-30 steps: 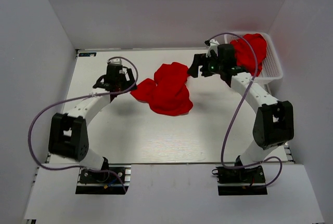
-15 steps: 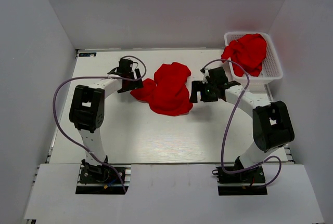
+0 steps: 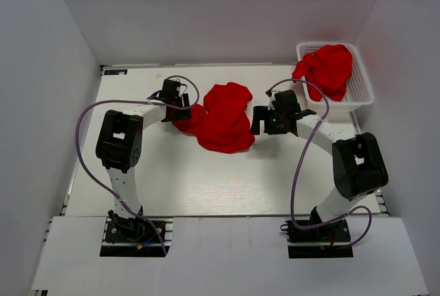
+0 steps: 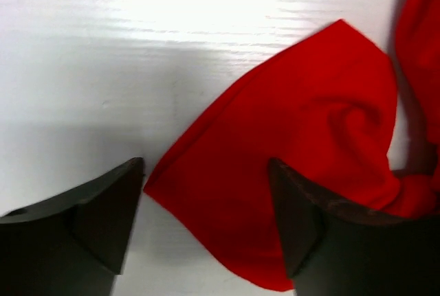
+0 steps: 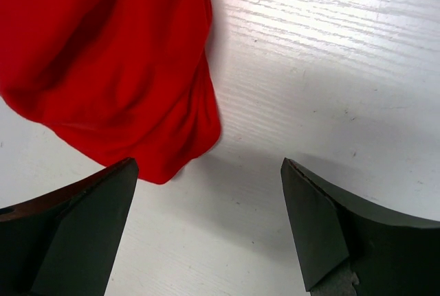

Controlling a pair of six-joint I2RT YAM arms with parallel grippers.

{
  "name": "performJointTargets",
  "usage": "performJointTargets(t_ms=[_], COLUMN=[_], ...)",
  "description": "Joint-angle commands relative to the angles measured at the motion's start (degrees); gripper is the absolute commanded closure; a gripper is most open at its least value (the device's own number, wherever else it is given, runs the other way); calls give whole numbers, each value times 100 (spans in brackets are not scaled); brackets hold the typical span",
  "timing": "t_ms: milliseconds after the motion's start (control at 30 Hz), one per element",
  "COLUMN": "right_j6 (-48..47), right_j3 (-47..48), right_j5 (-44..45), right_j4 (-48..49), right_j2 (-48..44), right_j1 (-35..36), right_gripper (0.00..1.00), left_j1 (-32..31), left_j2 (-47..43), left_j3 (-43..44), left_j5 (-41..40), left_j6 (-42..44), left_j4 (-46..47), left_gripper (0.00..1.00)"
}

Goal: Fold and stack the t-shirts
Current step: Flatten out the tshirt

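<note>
Red cloth in a crumpled heap at centre of table (image 3: 206,186): shirt (image 3: 223,119), trailing out toward 9 o'clock. More shirts (image 3: 328,68) bunched in basket (image 3: 361,83) at 1 o'clock. Left gripper (image 4: 206,165) low at heap's 9 o'clock edge, jaws spread, cloth between fingers, not pinched. Right gripper (image 5: 207,164) at heap's 3 o'clock, jaws wide over bare table, hem beside one finger.

White desk (image 3: 192,179) is seen; one crumpled red t-shirt (image 3: 225,119) is laid directly on it, mid-back. A white lattice basket (image 3: 360,84) is set at the far-right corner.
</note>
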Motion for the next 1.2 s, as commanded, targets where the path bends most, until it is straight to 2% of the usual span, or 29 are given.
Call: performJointTargets(t_ms=[0, 67, 100, 167, 333, 567, 700, 800, 833, 867, 900, 1033, 1167], right_j6=[22, 13, -22, -57, -688, -865, -901, -857, -831, -839, -831, -883, -927], right_j3=[-25, -43, -52, -87, -17, 316, 397, 388, 466, 510, 537, 607, 826], right_j5=[281, 343, 378, 475, 387, 335, 265, 124, -7, -17, -35, 113, 631], right_j4=[309, 344, 353, 388, 441, 485, 659, 959, 960, 907, 872, 653, 450], right_j2=[81, 99, 99, 125, 327, 880, 1066, 1136, 1188, 1197, 1171, 733, -240], right_j1=[56, 74, 83, 109, 311, 566, 645, 671, 663, 663, 663, 636, 627], right_gripper=[10, 10, 10, 11, 17, 22, 24, 51, 63, 89, 98, 100, 100], left_j1=[-106, -106, -106, -106, -106, -106, -106, -106, -54, -53, -53, -1, -1], left_j2=[510, 625, 626, 548, -234, -1376, -1720, -1887, -2001, -2063, -2124, -2520, -3152], left_j3=[15, 103, 104, 26, -790, -1539, -1733, -1925, -1978, -1979, -1979, -1962, -1961], left_j5=[553, 632, 685, 686, 625, 370, 370, 440, 440, 518, 571, 624, 475], left_j6=[6, 6, 6, -63, -64, -169, -222, -274, -275, -275, -275, -275, -135], left_j4=[-41, -164, -164, -103, 573, 1075, 1206, 1338, 1339, 1487, 1540, 1822, 2445], left_gripper=[21, 38, 66, 100, 100, 100, 100, 100, 100, 100, 100, 100, 100])
